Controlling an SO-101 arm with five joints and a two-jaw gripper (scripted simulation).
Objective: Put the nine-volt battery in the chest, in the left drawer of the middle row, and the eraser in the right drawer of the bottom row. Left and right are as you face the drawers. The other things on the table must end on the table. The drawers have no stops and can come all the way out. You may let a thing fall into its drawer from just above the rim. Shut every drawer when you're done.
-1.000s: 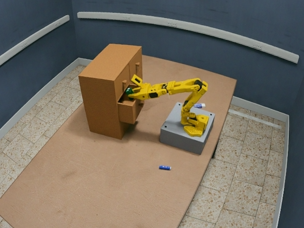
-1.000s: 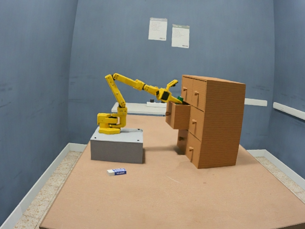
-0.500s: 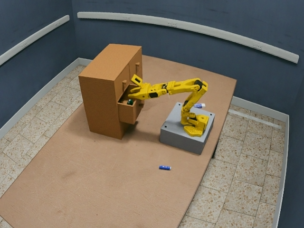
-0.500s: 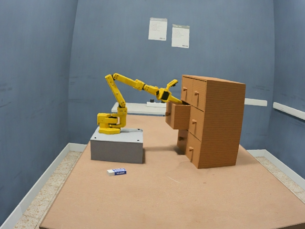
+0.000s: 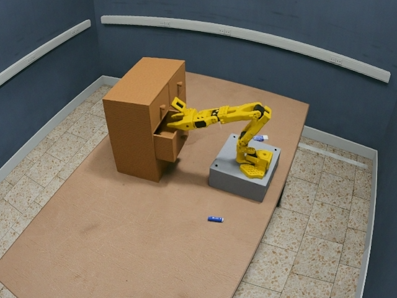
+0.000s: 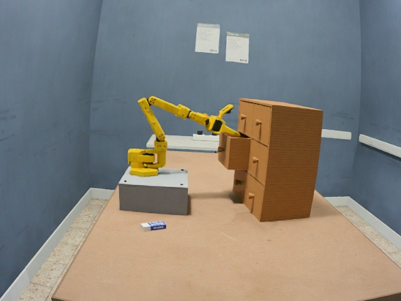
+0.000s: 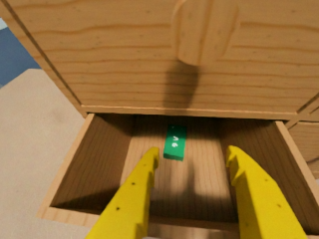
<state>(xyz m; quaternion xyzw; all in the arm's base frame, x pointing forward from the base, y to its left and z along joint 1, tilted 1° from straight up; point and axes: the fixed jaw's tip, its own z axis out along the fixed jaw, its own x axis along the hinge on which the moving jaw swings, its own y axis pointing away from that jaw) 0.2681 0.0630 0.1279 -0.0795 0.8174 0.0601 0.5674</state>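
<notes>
The parted, unloaded gripper [image 5: 174, 118] [image 6: 235, 120] [image 7: 193, 153] is hovering above the green nine-volt battery [image 7: 174, 142], which is lying inside the open drawer [image 5: 164, 146] [image 6: 239, 153] [image 7: 67, 171].

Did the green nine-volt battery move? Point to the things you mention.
Yes, down. Outside, the battery [image 7: 174, 142] stuck up above the open wooden drawer [image 5: 164, 146] [image 6: 239, 153] [image 7: 68, 162]; now it's hidden there, and the wrist view shows it lying on the drawer's floor.
</notes>
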